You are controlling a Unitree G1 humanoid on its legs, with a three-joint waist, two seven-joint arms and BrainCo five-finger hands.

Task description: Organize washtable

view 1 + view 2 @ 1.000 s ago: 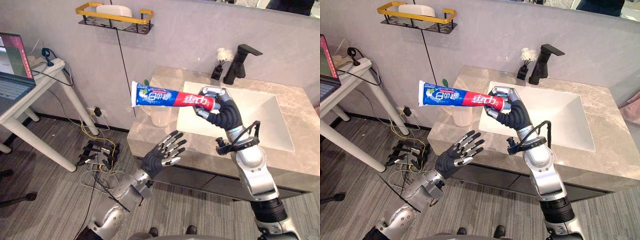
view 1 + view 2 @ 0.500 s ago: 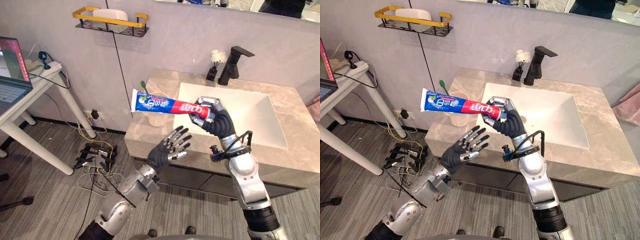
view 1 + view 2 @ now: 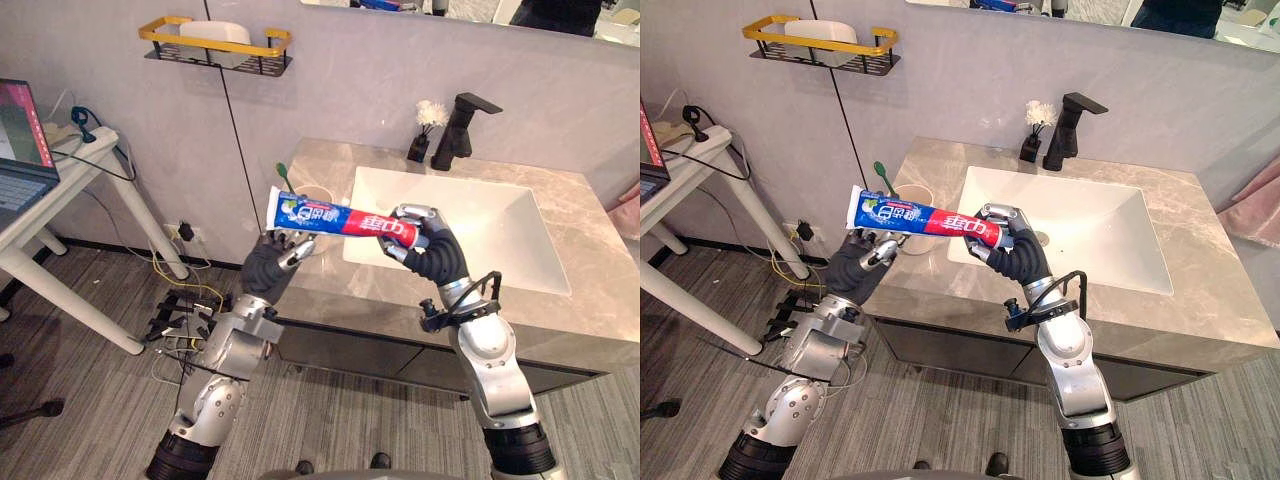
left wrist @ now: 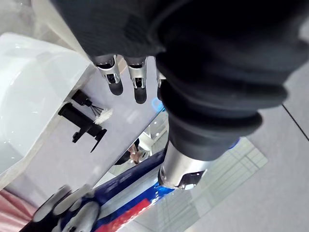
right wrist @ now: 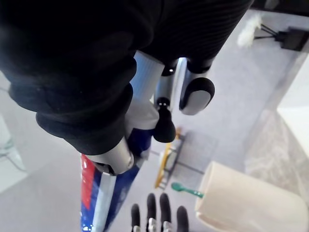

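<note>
Left eye view: the toothpaste tube (image 3: pixel 335 217) is in the air above the front left part of the counter (image 3: pixel 590 300), just left of the sink (image 3: pixel 470 225). Its long axis lies nearly level, with the blue flat end pointing to the robot's left and slightly higher. The red end is clasped in the curled fingers of the right hand (image 3: pixel 430 245). The left hand (image 3: pixel 272 262) is raised just beneath the blue end with its fingers extended and grips nothing. I cannot tell whether they touch the tube. Behind it a cup (image 3: pixel 313 192) with a green toothbrush (image 3: pixel 281 172) stands on the counter's left corner, and a black faucet (image 3: pixel 462 125) stands at the back.

Left wrist view: the left hand's fingers (image 4: pixel 140 92) are straight, and the tube's blue and red side runs across beyond them.

Right wrist view: the right hand's fingers (image 5: pixel 195 96) wrap the tube, which stretches away from the palm towards the left hand's upright fingertips, with the cup beside them.
</note>
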